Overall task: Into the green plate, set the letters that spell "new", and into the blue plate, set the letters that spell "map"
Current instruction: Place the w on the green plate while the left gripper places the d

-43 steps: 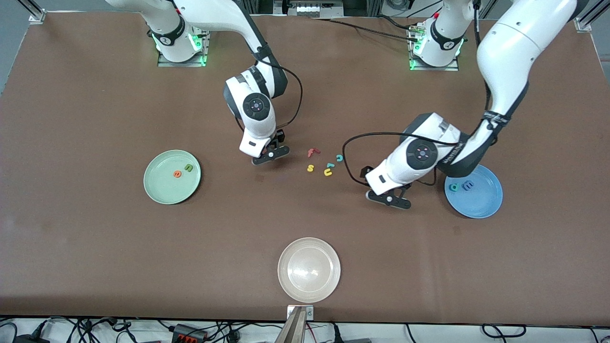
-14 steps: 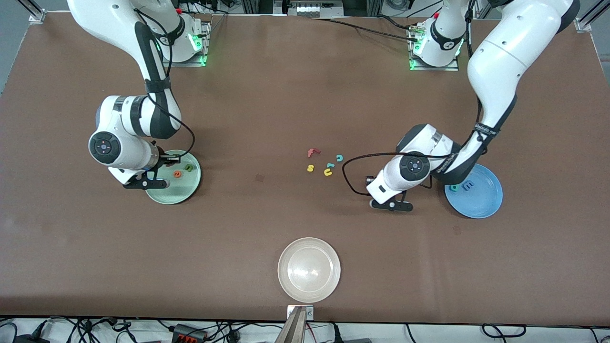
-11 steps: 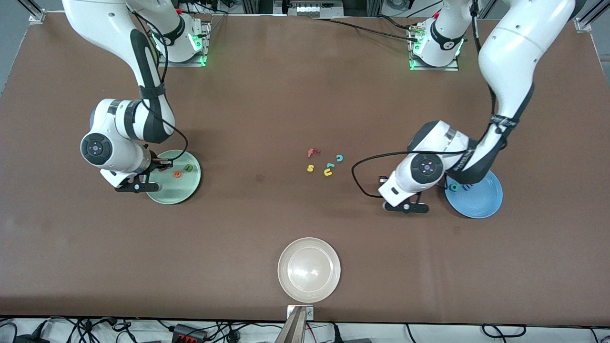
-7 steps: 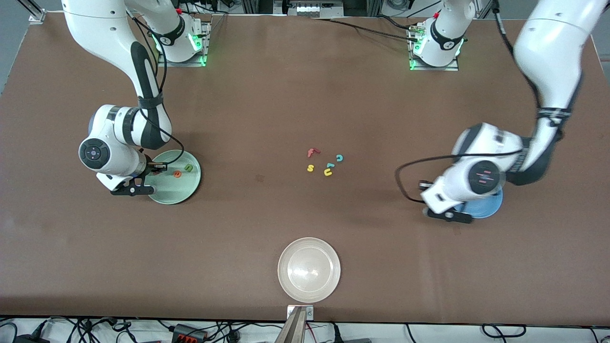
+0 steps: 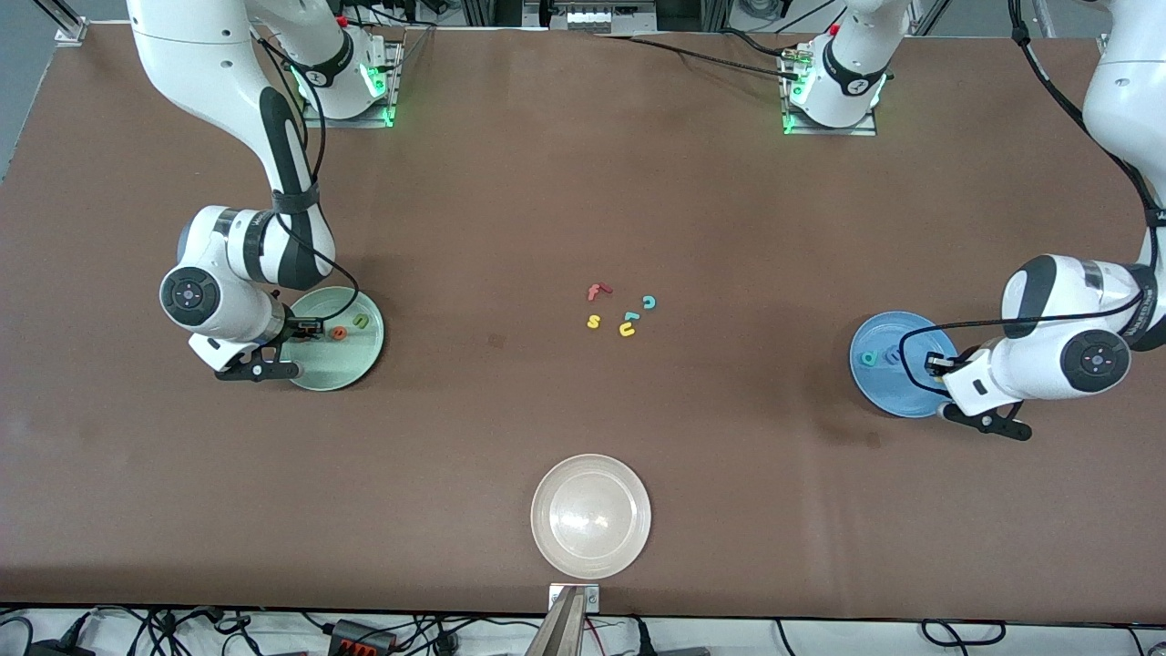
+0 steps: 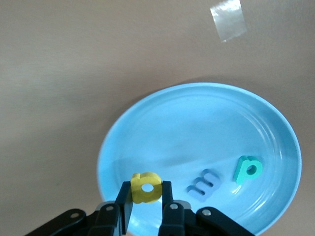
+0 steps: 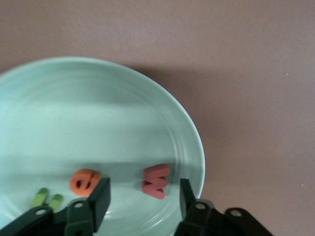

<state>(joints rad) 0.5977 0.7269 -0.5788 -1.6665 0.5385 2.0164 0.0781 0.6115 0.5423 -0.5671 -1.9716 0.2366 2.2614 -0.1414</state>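
Observation:
My right gripper (image 5: 303, 326) (image 7: 142, 189) hangs open just above the green plate (image 5: 332, 369) (image 7: 98, 123). The dusty-red w (image 7: 156, 180) lies free on that plate between the fingers, beside the orange e (image 5: 338, 333) (image 7: 84, 180) and the olive n (image 5: 362, 321) (image 7: 47, 199). Over the blue plate (image 5: 879, 387) (image 6: 197, 128), my left gripper (image 5: 936, 362) (image 6: 146, 189) is shut on the yellow a (image 6: 145, 187), held clear of the plate. The blue m (image 5: 894, 356) (image 6: 203, 184) and teal p (image 5: 870, 358) (image 6: 247, 169) rest in the blue plate.
Mid-table lie a red f (image 5: 597, 292), yellow s (image 5: 593, 321), teal c (image 5: 649, 302) and yellow u (image 5: 627, 330). A whitish-beige plate (image 5: 590, 516) sits near the front edge. A scrap of clear tape (image 6: 228, 19) is stuck to the table by the blue plate.
The right gripper has opened and the w now lies on the green plate. The left arm swung toward its end of the table, carrying the yellow a over the blue plate.

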